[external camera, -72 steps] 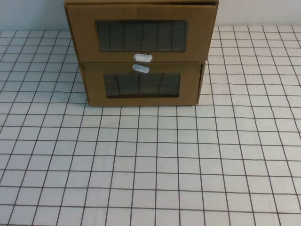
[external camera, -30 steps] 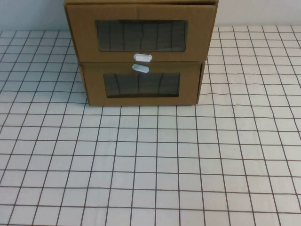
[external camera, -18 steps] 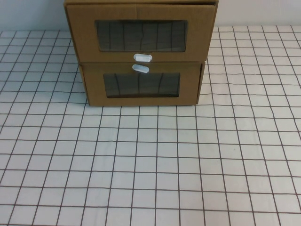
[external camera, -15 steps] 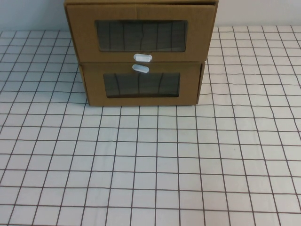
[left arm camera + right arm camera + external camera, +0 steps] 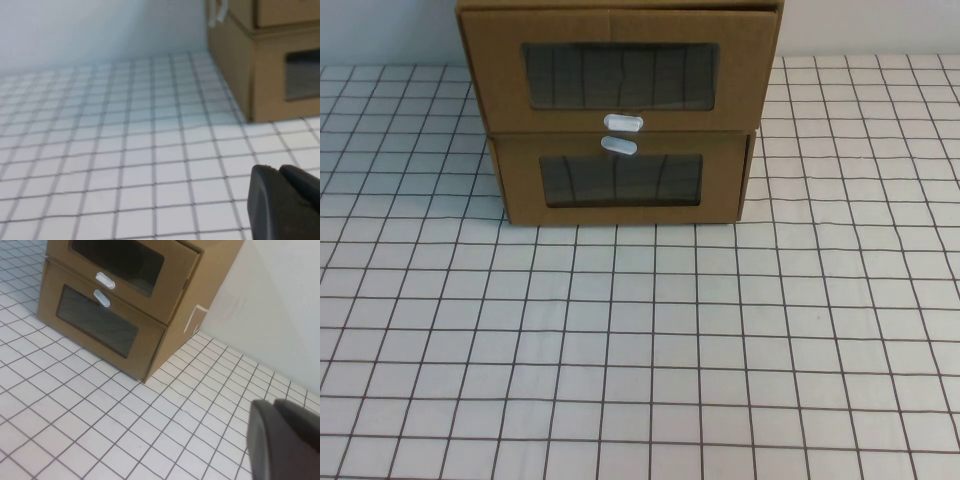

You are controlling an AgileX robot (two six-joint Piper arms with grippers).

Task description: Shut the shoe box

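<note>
Two brown cardboard drawer boxes are stacked at the far middle of the table. The upper one is the shoe box (image 5: 495, 85), with a clear window and a white pull tab (image 5: 623, 122) at its front's lower edge. Its drawer front stands a little forward of the lower box (image 5: 520, 185). The shoe box also shows in the right wrist view (image 5: 125, 260) and the left wrist view (image 5: 285, 12). My left gripper (image 5: 278, 172) is shut and empty, high over the table left of the boxes. My right gripper (image 5: 272, 407) is shut and empty, right of the boxes. Neither gripper shows in the high view.
The lower box has its white tab (image 5: 619, 146) above its window. The table (image 5: 640, 350) has a white cover with a black grid. A pale wall (image 5: 280, 300) stands close behind the boxes.
</note>
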